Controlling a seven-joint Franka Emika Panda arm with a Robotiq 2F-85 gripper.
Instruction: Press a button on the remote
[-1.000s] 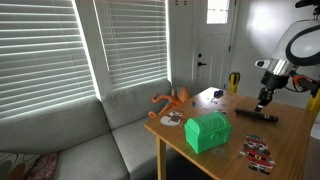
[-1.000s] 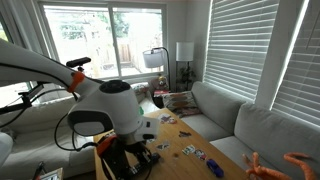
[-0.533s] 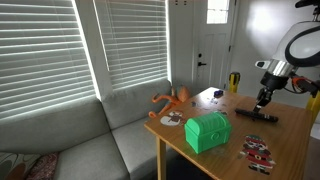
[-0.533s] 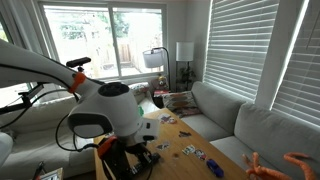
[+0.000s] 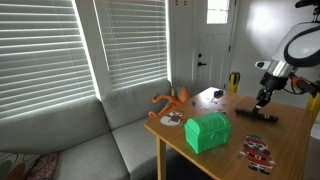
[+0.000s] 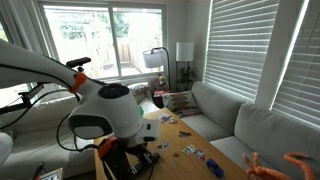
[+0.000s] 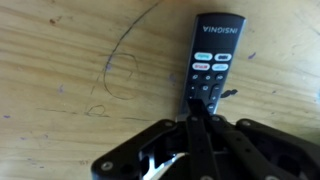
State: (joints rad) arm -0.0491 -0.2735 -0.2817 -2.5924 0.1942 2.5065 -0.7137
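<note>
The slim black remote [image 7: 212, 55] lies flat on the wooden table [image 7: 60, 60], its white brand lettering at the far end. In the wrist view my gripper [image 7: 197, 108] is shut, fingers pressed together, with the tips down on the near end of the remote's button area. In an exterior view the remote [image 5: 257, 115] lies near the table's far side, with the gripper [image 5: 263, 101] directly over it, pointing down. In the other exterior view the arm's body hides part of the remote.
A green chest [image 5: 208, 131] stands mid-table. An orange octopus-like toy [image 5: 172, 99] lies on the sofa. Flat red-white-black patterned items [image 5: 256, 152] lie near the front edge. A grey sofa [image 5: 60, 140] stands beside the table.
</note>
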